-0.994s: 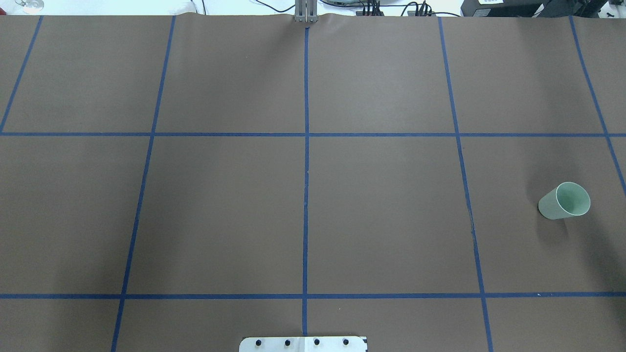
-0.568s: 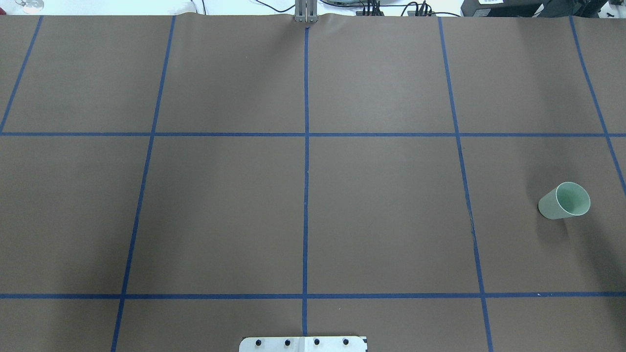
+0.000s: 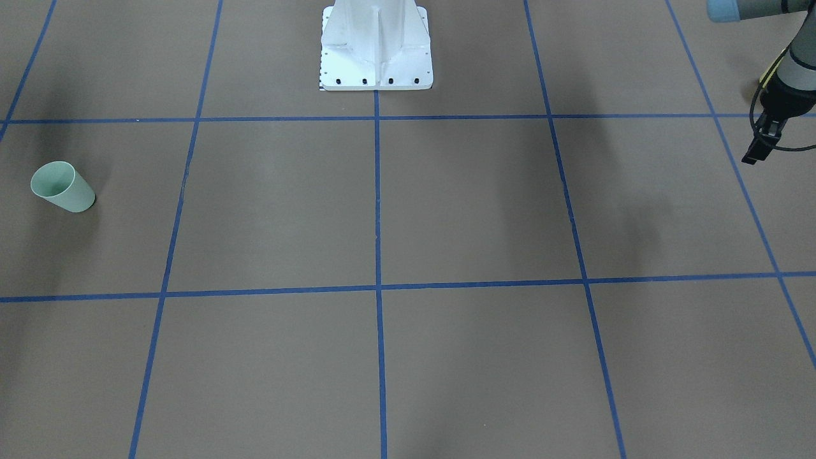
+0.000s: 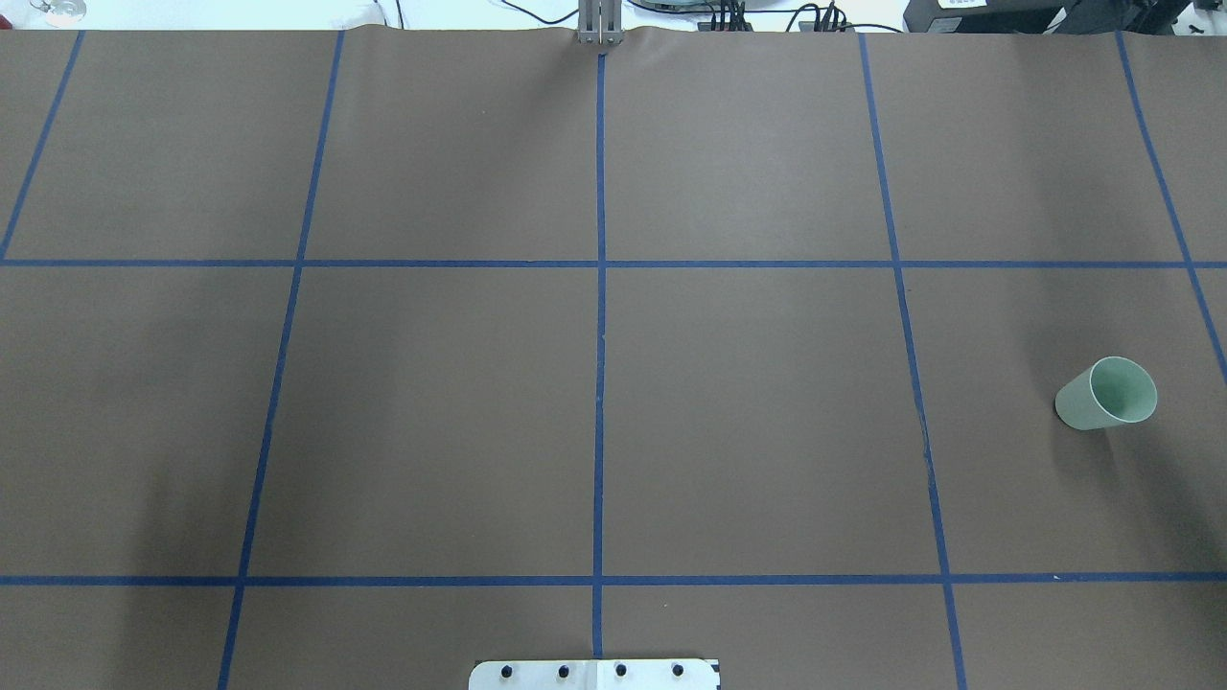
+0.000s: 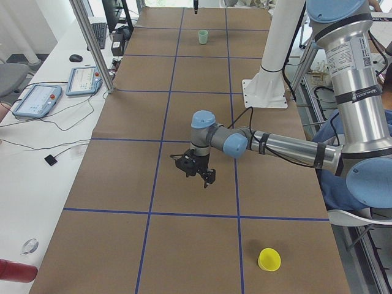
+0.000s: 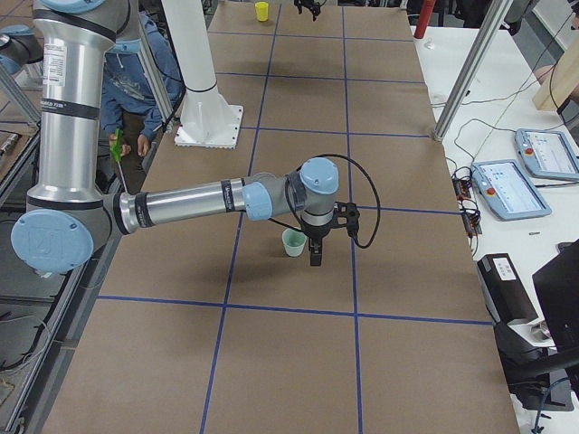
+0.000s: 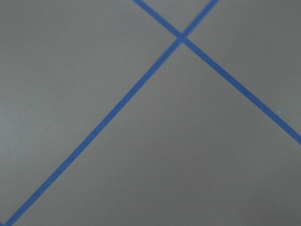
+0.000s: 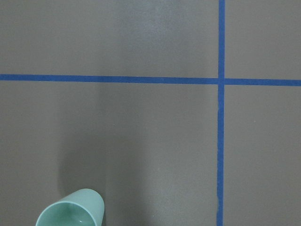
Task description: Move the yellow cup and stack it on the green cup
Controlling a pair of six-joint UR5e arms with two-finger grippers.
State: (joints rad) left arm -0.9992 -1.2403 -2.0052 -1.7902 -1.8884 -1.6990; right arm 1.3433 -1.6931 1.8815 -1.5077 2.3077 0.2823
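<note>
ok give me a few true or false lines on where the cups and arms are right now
1. The green cup stands upright on the table, open end up. True.
2. The yellow cup is stacked on the green cup. False: they sit apart, near opposite ends of the table.
3. The left gripper holds the yellow cup. False: the cup sits on the table, apart from it.
4. The right wrist view shows the green cup at its lower edge. True.
5. The overhead view shows both cups. False: only the green one.
</note>
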